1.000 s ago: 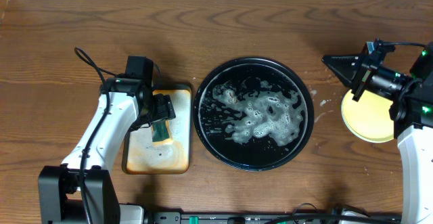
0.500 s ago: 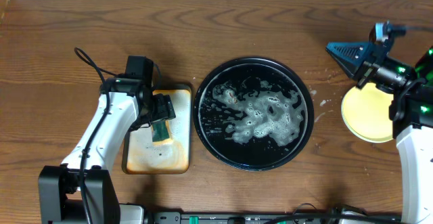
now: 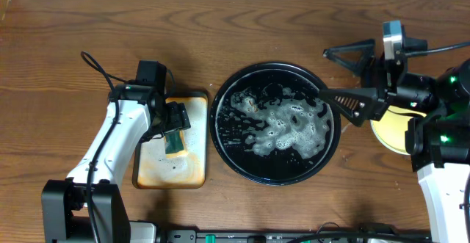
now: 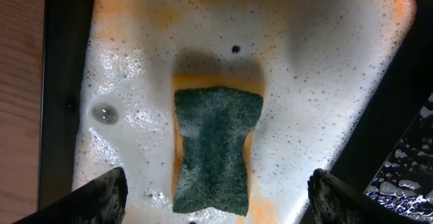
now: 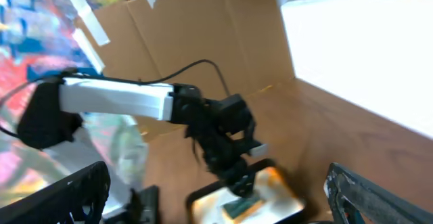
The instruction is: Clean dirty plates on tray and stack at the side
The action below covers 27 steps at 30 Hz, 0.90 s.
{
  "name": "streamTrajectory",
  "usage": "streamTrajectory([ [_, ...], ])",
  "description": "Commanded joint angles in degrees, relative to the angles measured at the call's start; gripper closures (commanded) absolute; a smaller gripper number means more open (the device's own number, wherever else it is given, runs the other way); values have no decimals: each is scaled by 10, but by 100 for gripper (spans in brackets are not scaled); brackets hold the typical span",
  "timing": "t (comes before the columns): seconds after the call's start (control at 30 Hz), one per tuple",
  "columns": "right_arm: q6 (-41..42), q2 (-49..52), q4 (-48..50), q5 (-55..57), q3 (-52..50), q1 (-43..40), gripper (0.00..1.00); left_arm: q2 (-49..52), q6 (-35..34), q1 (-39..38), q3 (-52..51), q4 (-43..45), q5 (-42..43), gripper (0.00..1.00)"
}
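Observation:
The round black tray [image 3: 214, 125] sits mid-table and holds only white soap foam. A pale yellow plate [image 3: 385, 133] lies on the table to its right, partly under my right arm. My right gripper [image 3: 323, 74] hangs open and empty, jaws spread wide, over the tray's right rim, left of the plate. In the blurred right wrist view the right gripper [image 5: 216, 173] faces across the table. My left gripper [image 3: 175, 129] is open over a green sponge [image 4: 216, 149], which lies flat between the spread fingers [image 4: 101, 197], apart from them.
The sponge rests in a small rectangular orange-stained tray [image 3: 158, 173] full of suds, left of the black tray. The left arm's cable loops [image 3: 92, 63] over the table behind it. Bare wood lies along the far side.
My right gripper has opened, turned and swung left from above the yellow plate to the tray's right rim. The left arm and sponge have not moved.

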Motion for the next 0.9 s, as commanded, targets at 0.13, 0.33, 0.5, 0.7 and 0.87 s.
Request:
streamTrajectory([
  [0.13, -62, 5, 1, 31, 6, -3, 1, -2, 3, 2, 0, -2, -3, 14],
  [0.33, -82, 3, -3, 95, 6, -12, 1, -2, 3, 2, 0, -2, -3, 14],
  [0.5, -142, -25, -105, 316, 5, 20, 1, -2, 3, 2, 0, -2, -3, 14],
  [0.7, -279, -89, -251, 711, -41, 143, 1, -2, 3, 2, 0, -2, -3, 14],
  [0.87, -332, -195, -252, 819, -153, 168, 1, -2, 3, 2, 0, -2, -3, 14],
])
